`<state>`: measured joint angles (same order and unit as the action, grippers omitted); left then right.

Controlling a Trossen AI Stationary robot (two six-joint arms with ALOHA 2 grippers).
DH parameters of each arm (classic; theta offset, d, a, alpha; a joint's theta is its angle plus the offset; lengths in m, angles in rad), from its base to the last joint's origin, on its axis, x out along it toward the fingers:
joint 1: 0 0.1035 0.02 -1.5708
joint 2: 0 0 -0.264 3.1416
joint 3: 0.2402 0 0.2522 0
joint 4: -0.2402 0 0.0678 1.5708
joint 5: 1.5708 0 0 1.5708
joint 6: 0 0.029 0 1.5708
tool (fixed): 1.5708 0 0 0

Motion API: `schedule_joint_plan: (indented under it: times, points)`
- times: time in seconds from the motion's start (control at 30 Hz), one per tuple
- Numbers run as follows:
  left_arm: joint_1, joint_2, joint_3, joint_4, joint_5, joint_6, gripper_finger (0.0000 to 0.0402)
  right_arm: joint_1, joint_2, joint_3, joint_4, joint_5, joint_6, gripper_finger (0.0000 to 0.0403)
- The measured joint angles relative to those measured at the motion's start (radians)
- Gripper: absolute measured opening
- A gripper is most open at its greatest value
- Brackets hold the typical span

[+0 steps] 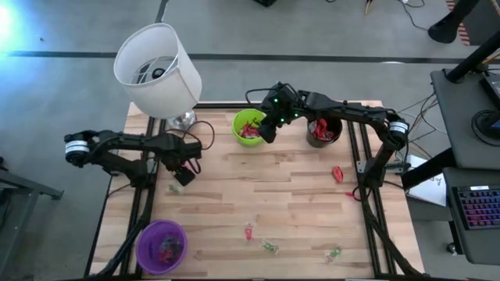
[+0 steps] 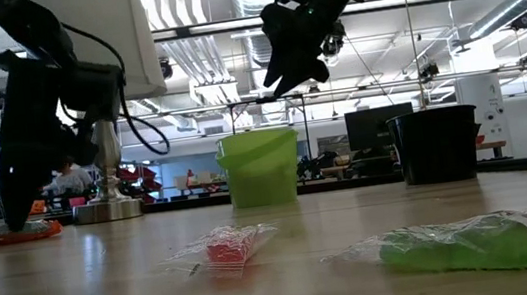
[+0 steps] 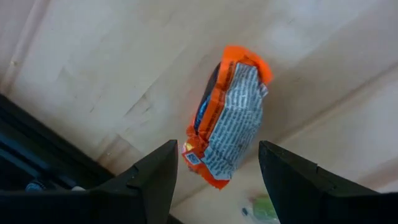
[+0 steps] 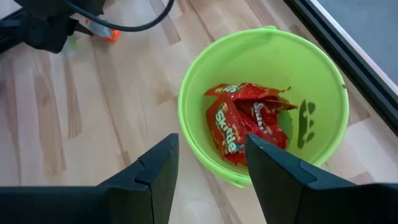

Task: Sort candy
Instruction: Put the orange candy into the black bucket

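An orange packet of candy (image 3: 227, 124) lies flat on the wooden table near its left edge. My left gripper (image 3: 214, 180) points down over it, open, one finger on either side of the packet's near end without touching it; it shows low over the table in the low view (image 2: 23, 202). My right gripper (image 4: 208, 168) hangs open and empty above the green cup (image 1: 248, 127), which holds red candy packets (image 4: 242, 121). More candy lies loose: a red piece (image 1: 337, 173), a pink-red one (image 2: 227, 248) and green ones (image 2: 457, 245) near the front.
A black cup (image 1: 323, 131) stands right of the green cup, a purple cup (image 1: 162, 246) at the front left corner. A lamp with a white shade (image 1: 158, 70) stands at the back left. A small green candy (image 3: 264, 208) lies close to the orange packet.
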<state>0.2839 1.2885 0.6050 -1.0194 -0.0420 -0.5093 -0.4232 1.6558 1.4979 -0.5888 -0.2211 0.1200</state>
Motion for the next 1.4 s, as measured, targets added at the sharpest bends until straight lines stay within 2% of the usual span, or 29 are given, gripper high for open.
schedule_joint_plan:
  times: [0.27, 0.4, 0.8, 0.93, 1.03, 1.13, 1.4]
  points:
    - [0.002, 0.11, 0.004, 0.001, 0.007, 0.004, 0.0204, 0.0, 0.0, 0.0, -0.018, 0.0, 0.0, 0.0172]
    - [0.002, 0.146, 0.015, 0.0, 0.01, 0.01, 0.0188, 0.0, -0.001, 0.0, -0.045, 0.0, -0.001, 0.0171]
    - [0.001, 0.197, 0.057, 0.013, -0.002, 0.115, 0.0053, 0.0, -0.001, 0.0, -0.064, 0.0, 0.003, 0.0169]
    - [0.002, 0.189, 0.057, 0.009, 0.008, 0.117, 0.0028, 0.0, -0.001, 0.0, -0.078, -0.002, 0.003, 0.0171]
    - [0.001, 0.174, 0.068, -0.002, 0.073, 0.142, 0.0023, 0.0, -0.002, 0.0, -0.095, -0.061, -0.003, 0.0169]
    - [-0.001, 0.146, 0.11, -0.024, 0.128, 0.161, 0.0022, 0.0, -0.017, 0.0, -0.105, -0.168, -0.021, 0.0161]
    - [-0.003, 0.033, 0.292, -0.066, 0.245, 0.215, 0.0022, 0.002, -0.092, 0.0, -0.105, -0.402, -0.036, 0.0144]
